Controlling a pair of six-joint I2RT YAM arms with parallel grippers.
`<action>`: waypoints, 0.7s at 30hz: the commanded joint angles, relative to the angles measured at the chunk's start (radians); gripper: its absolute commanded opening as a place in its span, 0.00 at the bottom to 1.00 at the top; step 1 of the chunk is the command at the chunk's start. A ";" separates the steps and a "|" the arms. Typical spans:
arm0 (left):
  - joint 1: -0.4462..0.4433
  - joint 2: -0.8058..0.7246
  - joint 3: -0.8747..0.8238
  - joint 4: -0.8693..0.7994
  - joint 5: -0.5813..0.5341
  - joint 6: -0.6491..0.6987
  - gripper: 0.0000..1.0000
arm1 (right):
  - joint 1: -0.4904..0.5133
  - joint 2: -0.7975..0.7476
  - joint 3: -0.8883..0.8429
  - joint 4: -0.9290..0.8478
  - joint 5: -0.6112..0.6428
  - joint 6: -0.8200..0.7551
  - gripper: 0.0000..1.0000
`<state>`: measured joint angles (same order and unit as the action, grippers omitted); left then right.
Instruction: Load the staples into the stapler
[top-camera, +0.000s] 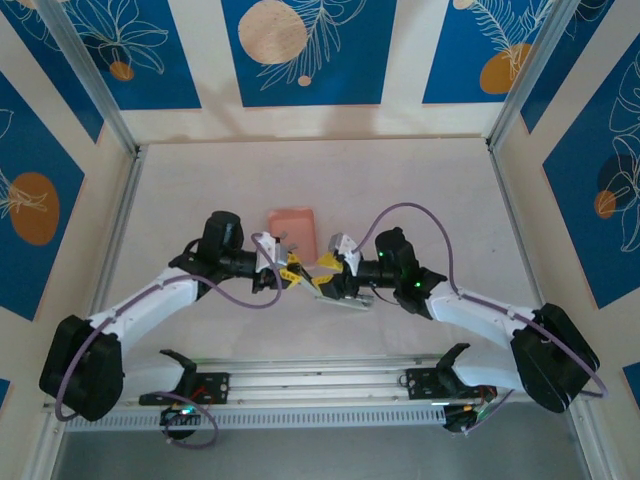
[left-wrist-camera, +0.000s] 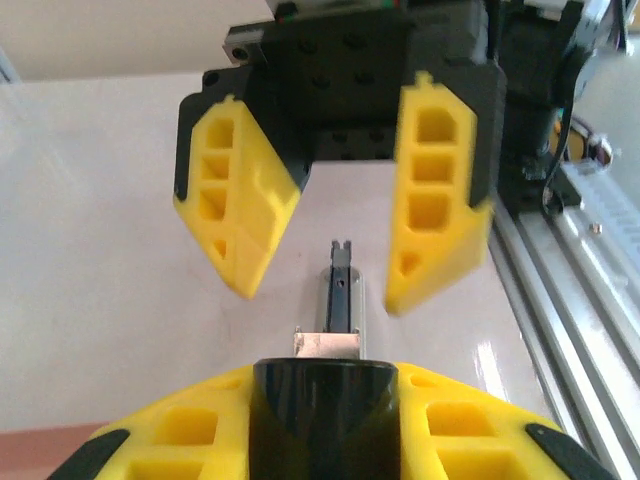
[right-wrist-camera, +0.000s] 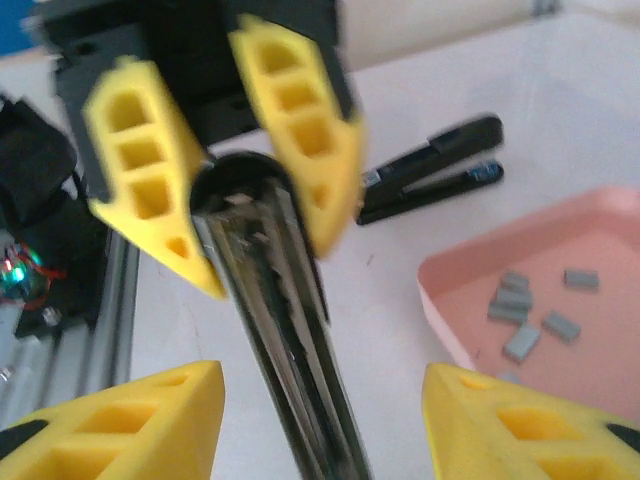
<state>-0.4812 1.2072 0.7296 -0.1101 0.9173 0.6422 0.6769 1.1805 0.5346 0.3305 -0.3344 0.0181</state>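
Note:
The stapler is opened out, and its long metal staple channel (right-wrist-camera: 285, 330) runs from a black end cap (left-wrist-camera: 322, 410). My left gripper (left-wrist-camera: 322, 380) is shut on that black end, seen from the other side as yellow fingers (right-wrist-camera: 300, 120) clamped around it. My right gripper (right-wrist-camera: 322, 375) is open, its fingers standing well apart on either side of the channel without touching it. The same right gripper (left-wrist-camera: 322, 290) faces the left wrist camera, jaws apart above the rail (left-wrist-camera: 340, 295). Several small grey staples (right-wrist-camera: 520, 310) lie in the pink tray (right-wrist-camera: 450, 290). From above, both grippers (top-camera: 293, 270) (top-camera: 322, 278) meet over the stapler (top-camera: 345, 298).
The stapler's black upper arm shows beside the tray. The pink tray (top-camera: 293, 228) sits just behind the grippers. An aluminium rail (top-camera: 320, 385) runs along the near edge, and metal posts frame the walled table.

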 joint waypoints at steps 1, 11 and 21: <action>-0.007 -0.025 0.101 -0.323 -0.074 0.189 0.21 | -0.032 -0.024 0.031 -0.210 0.088 0.292 0.55; -0.007 0.012 0.218 -0.578 -0.198 0.314 0.21 | -0.106 0.013 0.039 -0.476 0.098 0.764 0.49; -0.007 0.043 0.253 -0.610 -0.267 0.309 0.20 | -0.137 0.096 -0.014 -0.400 -0.093 0.901 0.40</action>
<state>-0.4812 1.2495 0.9401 -0.7002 0.6460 0.9268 0.5327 1.2617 0.5316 -0.0708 -0.3489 0.8532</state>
